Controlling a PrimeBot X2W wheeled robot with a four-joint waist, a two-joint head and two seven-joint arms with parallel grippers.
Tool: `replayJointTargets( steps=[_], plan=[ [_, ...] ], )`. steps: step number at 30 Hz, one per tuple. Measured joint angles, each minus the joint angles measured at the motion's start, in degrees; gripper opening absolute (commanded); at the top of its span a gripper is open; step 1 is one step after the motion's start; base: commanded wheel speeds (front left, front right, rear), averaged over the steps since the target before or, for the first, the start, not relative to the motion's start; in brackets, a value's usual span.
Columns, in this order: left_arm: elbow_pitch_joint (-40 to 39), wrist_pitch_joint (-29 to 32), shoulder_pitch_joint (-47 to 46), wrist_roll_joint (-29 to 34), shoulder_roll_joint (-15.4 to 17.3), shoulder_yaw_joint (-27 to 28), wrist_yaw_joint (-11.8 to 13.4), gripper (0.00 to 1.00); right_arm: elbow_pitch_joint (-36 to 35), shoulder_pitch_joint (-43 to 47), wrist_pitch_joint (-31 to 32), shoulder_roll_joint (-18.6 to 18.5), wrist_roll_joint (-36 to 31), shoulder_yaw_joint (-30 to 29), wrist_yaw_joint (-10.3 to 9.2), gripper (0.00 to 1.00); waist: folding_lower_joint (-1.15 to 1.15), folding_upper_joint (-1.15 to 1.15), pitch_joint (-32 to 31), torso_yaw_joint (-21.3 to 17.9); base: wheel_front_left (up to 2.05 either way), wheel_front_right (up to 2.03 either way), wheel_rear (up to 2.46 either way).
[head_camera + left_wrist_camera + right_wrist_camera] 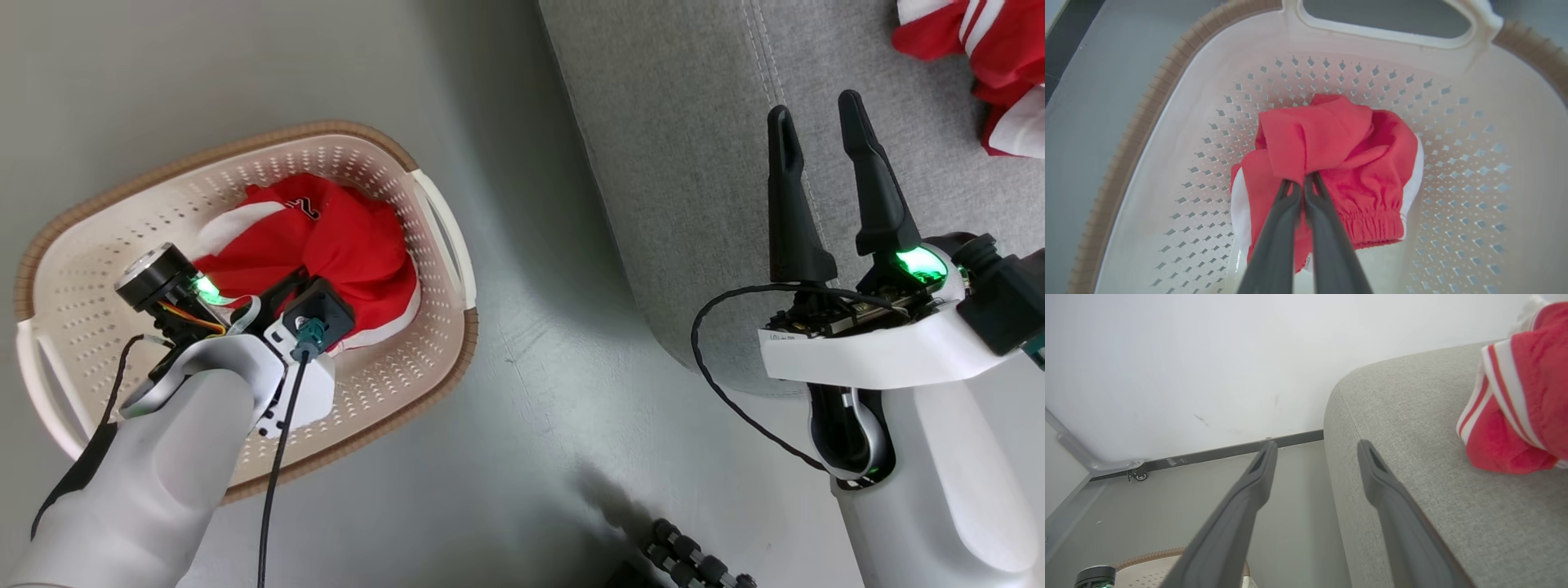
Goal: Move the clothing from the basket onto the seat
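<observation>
Red clothing (343, 253) with white panels lies bunched in the cream basket (73, 278) on the floor at the left. My left gripper (1302, 181) reaches down into the basket (1474, 171) and is shut on a fold of that red clothing (1331, 139). In the head view the wrist and forearm hide its fingertips. Another red and white striped garment (988, 57) rests on the grey seat (678, 163) at the upper right. My right gripper (815, 114) hangs open over the seat's front edge, holding nothing. From the right wrist, that garment (1523, 400) lies on the seat (1412, 416) right of the open gripper (1316, 447).
Grey floor (539, 359) separates the basket and the seat. A white wall (1208, 355) with a dark baseboard stands beyond the seat's end, with a small caster (1139, 476) at its foot. A dark ribbed object (694, 559) lies at the bottom edge.
</observation>
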Motion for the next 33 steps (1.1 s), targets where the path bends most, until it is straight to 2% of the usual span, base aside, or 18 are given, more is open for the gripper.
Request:
replayJointTargets(
  steps=[21, 28, 30, 33],
  plan=[
    [-6.55, -2.93, 5.20, -8.59, -3.39, 7.25, 5.52, 0.00, 3.72, 0.04, -0.13, -0.19, -4.87, -1.68, 0.00, 1.00, 0.00, 0.01, -9.57, 5.01, 0.00, 0.00, 0.00],
    [-12.30, -2.96, 6.87, -10.22, -3.87, 8.62, 7.57, 0.00, 4.44, 0.04, -0.13, -0.93, -6.24, -1.76, 0.00, 1.00, 0.00, 0.00, -12.71, 6.73, 0.00, 0.00, 0.00],
    [-16.69, -2.97, 7.18, -10.59, -4.42, 9.02, 8.57, 0.00, 4.85, 0.04, -0.13, -1.42, -6.64, -1.56, 0.00, 1.00, 0.00, 0.00, -14.29, 7.70, 0.00, 0.00, 0.00],
    [-19.01, -3.00, 7.71, -11.17, -4.68, 9.37, 8.72, 0.00, 5.24, 0.04, -0.13, -1.71, -6.97, -1.43, 0.00, 1.00, 0.00, 0.00, -15.34, 8.37, 0.00, 0.00, 0.00]
  ],
)
